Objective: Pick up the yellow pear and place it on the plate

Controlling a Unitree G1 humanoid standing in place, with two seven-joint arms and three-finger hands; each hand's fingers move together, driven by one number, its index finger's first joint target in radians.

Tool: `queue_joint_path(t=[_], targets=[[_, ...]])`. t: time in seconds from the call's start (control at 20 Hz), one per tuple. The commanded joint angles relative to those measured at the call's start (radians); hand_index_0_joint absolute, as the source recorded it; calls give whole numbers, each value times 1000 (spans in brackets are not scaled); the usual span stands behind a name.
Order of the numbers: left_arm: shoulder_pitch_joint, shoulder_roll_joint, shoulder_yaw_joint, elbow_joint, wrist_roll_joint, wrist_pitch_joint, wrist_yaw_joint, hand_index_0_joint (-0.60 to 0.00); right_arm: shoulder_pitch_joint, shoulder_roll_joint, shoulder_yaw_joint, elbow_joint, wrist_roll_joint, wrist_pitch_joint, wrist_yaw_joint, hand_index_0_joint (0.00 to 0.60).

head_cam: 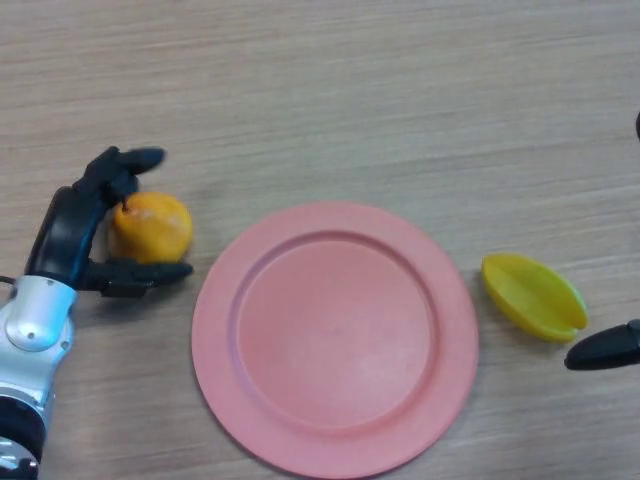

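A yellow-orange pear (152, 226) lies on the wooden table, left of the pink plate (335, 337). My left hand (75, 232) reaches around it from the left: one finger (125, 162) passes above the pear and the thumb (140, 273) below it, both nearly straight and close to its skin. Whether they touch it is unclear. The plate sits in the middle with nothing on it. Only a dark fingertip of my right hand (605, 348) shows at the right edge.
A yellow star-fruit-shaped piece (533, 296) lies just right of the plate, close to the right hand's fingertip. The wooden table (330, 90) stretches away behind the plate.
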Motion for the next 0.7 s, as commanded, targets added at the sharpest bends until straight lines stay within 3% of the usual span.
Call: queue_joint_path(t=[0.05,0.25,0.4,0.5,0.7], targets=[[-62,38,5,-19,23,-154,23,-600,-23,-32,-84,-68,30,-89,-40,0],[-48,46,22,-62,12,-146,10,-600,-22,-38,-72,-80,21,-67,-44,0],[-11,52,44,-202,-42,-119,-17,-600,-23,-36,-71,-92,11,-69,-43,0],[47,39,54,-394,-113,-38,-69,-600,-27,-35,-71,-100,12,-63,-47,0],[222,-33,25,-900,-255,273,-203,-600,-21,-22,-79,-104,17,-78,-58,0]])
